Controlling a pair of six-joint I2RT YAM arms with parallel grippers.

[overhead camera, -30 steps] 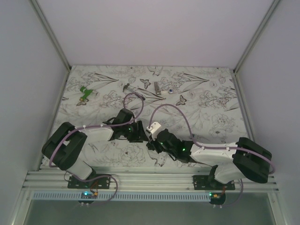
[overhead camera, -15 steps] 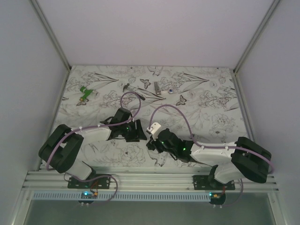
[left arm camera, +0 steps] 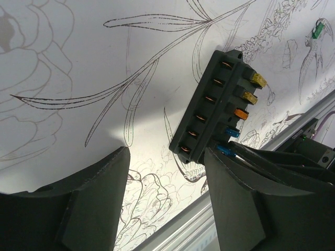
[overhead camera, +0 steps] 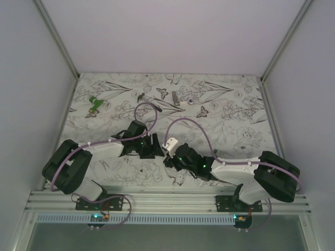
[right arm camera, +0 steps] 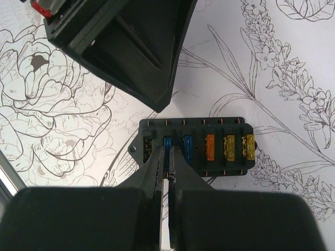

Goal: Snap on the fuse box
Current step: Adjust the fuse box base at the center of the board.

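The left fingers have spread wider since a second ago, released beside the fuse box on the surface, where the clenched right fingers touch its blue fuses.

The flower-printed table carries the fuse box, a green piece and a grey stick.

Left pincer sits just beside right pincer.
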